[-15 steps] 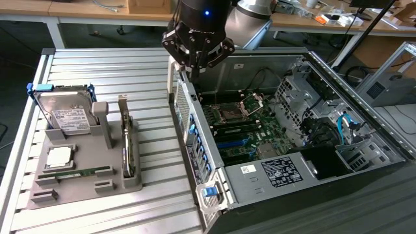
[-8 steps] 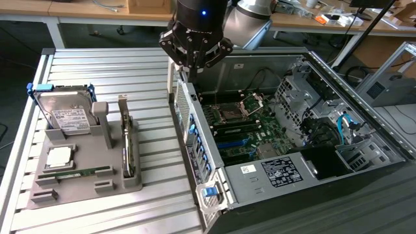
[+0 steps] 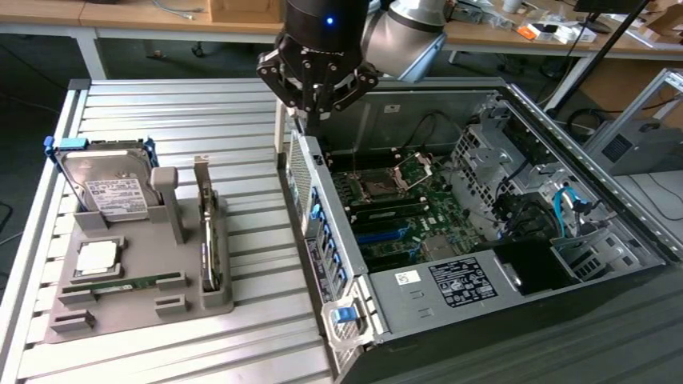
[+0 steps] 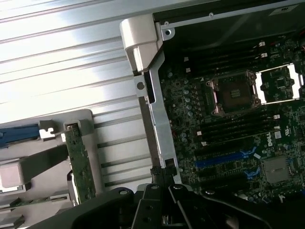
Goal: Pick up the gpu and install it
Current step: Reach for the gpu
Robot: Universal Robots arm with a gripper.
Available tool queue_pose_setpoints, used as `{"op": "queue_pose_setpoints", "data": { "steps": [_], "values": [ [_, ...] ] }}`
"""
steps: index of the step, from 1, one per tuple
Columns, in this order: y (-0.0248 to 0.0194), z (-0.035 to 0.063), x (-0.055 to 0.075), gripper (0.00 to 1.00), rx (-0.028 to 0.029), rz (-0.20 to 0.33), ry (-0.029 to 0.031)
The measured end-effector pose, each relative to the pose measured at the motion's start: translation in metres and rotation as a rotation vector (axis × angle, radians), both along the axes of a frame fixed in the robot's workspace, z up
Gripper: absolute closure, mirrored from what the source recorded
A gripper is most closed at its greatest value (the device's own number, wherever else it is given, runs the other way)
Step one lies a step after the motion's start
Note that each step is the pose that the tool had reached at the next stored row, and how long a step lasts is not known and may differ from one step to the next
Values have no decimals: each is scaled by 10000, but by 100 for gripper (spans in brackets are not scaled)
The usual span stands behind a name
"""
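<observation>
The counter [image 3: 160, 112] beside the computer case [image 3: 427, 298] is gleaming as ribbed bare metal. The case is showing dull grey sheet metal, with a blue plastic latch [image 3: 344, 314] at its corner. Beside the case, the holder [image 3: 128, 308] is looking like matt grey plastic; in it the gpu [image 4: 81, 167] is showing a green circuit-board back and silvery metal bracket, and the hard drive [image 3: 107, 188] is shining silver under a white paper label. The tool [image 3: 317, 106] above the case is looking matt black.

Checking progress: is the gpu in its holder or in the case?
In the gray holder: the gpu stands on edge there, outside the computer case.
</observation>
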State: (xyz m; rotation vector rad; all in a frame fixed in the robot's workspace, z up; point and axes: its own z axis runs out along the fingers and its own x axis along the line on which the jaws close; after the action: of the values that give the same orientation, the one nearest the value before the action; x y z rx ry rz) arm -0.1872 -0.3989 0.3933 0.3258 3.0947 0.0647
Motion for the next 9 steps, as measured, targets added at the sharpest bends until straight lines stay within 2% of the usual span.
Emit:
{"op": "queue_pose_setpoints", "data": {
  "steps": [9],
  "values": [
    [0, 0, -77, 89, 0, 0, 0]
  ]
}}
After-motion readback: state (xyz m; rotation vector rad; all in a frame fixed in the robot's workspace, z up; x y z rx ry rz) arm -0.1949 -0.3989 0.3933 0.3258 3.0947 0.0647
